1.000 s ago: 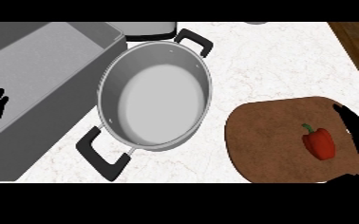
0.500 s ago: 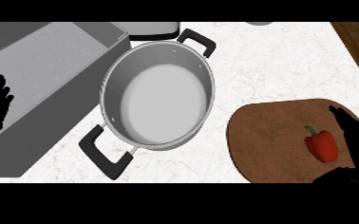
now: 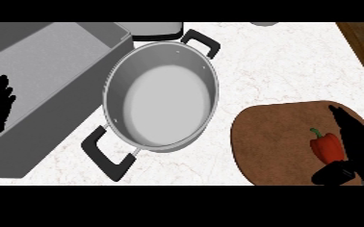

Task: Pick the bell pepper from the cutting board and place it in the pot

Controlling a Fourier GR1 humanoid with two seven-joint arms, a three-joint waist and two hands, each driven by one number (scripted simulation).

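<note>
White, faintly veined counter (image 3: 284, 67) fills the view. A grey basin (image 3: 50, 72) sits at the left. A brown strip (image 3: 353, 33) edges the far right corner.

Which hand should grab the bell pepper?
Right. The right hand is over the cutting board, with its fingers and thumb flanking the bell pepper. The left hand rests at the far left edge, beyond the pot.

Lighting evenly and brightly, spreading diffusely across the pale counter (image 3: 284, 67), laying a soft sheen inside the pot (image 3: 160, 106), shading its left inner wall, leaving the black right hand (image 3: 347, 127) nearly featureless above the cutting board (image 3: 274, 139).
</note>
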